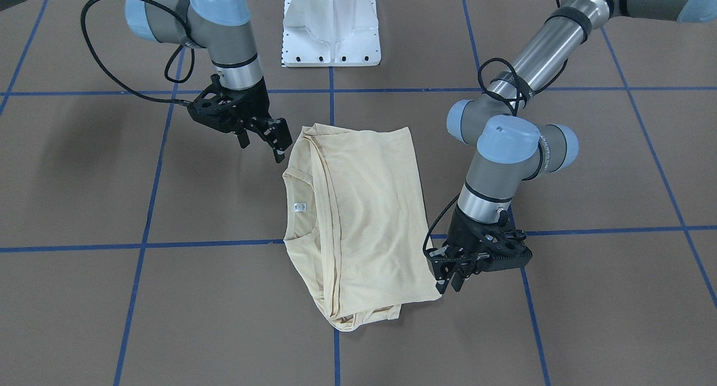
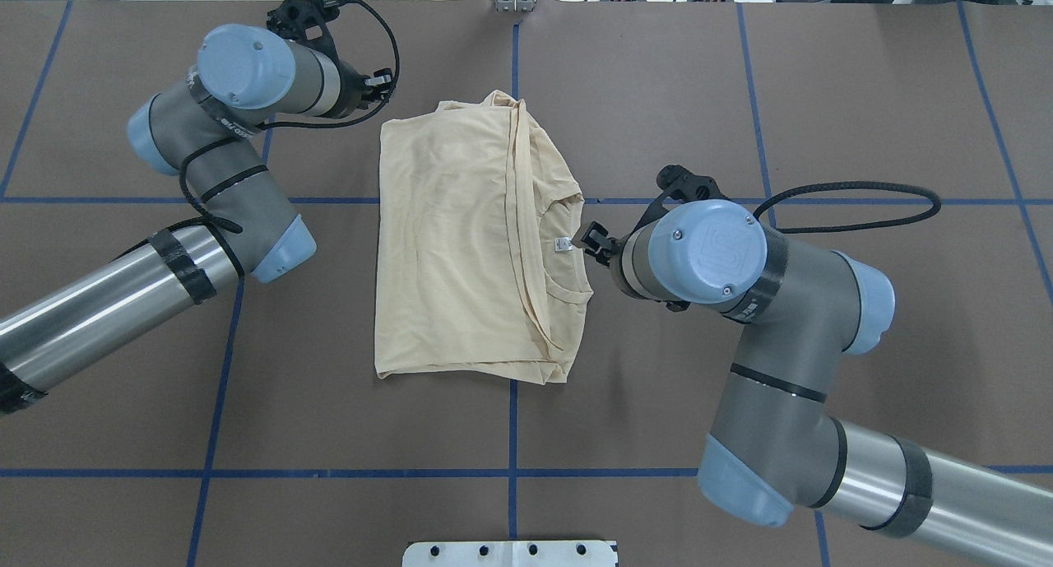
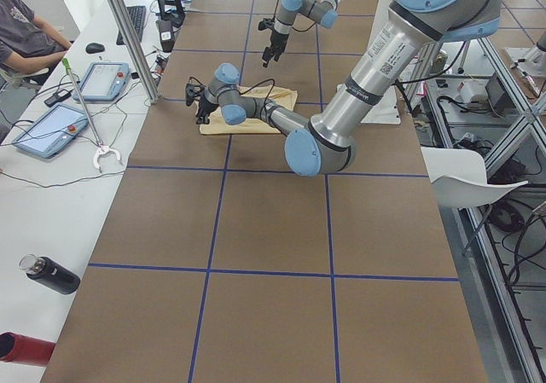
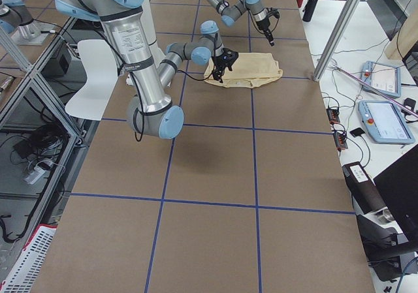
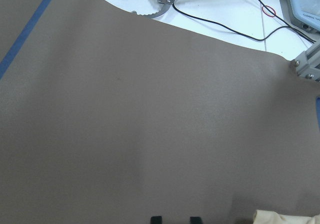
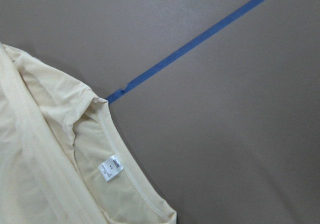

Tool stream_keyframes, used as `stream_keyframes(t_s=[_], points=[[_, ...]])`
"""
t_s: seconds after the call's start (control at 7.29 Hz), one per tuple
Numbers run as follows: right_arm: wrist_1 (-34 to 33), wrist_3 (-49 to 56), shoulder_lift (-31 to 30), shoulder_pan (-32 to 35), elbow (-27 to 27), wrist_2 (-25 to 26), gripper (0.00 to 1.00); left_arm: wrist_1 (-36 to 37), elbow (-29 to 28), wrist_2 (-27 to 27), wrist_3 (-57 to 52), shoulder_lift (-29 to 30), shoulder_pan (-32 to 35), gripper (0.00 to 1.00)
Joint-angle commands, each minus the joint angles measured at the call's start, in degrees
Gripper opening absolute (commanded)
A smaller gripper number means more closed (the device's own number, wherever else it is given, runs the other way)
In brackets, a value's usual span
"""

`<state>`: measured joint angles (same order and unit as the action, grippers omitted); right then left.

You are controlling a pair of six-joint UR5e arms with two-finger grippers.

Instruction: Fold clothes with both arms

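The clothes are one pale yellow shirt [image 1: 364,218] [image 2: 461,246], lying folded into a rectangle on the brown table. Its collar and white neck tag [image 2: 563,244] [image 6: 111,169] face my right arm, and no print shows. My right gripper [image 1: 262,142] [image 2: 594,246] hangs open just off the collar's edge, holding nothing. My left gripper [image 1: 450,282] [image 2: 377,85] hovers at the shirt's far corner on the side away from the collar. Its fingertips [image 5: 156,219] stand slightly apart with nothing between them, and a bit of the cloth [image 5: 285,217] shows beside them.
The white pedestal base [image 1: 331,33] stands at the robot's side of the table. Blue tape lines [image 1: 145,243] cross the brown mat. Beyond the far edge lie a grabber tool [image 5: 150,4], tablets [image 3: 51,129] and a bottle [image 3: 51,274]. A person [image 3: 26,29] sits there.
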<state>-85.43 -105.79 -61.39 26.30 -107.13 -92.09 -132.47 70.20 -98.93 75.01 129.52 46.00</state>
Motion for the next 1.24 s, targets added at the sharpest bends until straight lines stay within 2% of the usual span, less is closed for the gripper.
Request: stream_keyframes(t_s=[0.0, 0.27, 0.55, 0.96, 1.1], points=[[0.00, -9.46, 1.53, -5.45, -0.01, 2.26, 1.00, 0.19, 7.12, -3.02, -0.13, -5.22, 0.31, 0.39], [0.09, -12.75, 1.45, -9.59, 1.12, 6.89, 0.98, 0.19, 7.14, -3.02, -0.22, -5.32, 0.32, 0.39], [1.57, -15.58, 1.45, -9.78, 1.66, 7.18, 0.96, 0.19, 7.32, -2.93, 0.39, -5.15, 0.14, 0.39], [5.10, -17.78, 1.71, -10.57, 5.52, 7.18, 0.83, 0.19, 7.32, -2.85, 0.57, -4.97, 0.14, 0.40], [5.01, -17.78, 2.75, -10.92, 6.57, 7.18, 0.83, 0.19, 7.32, -2.85, 0.57, -4.89, 0.05, 0.40]])
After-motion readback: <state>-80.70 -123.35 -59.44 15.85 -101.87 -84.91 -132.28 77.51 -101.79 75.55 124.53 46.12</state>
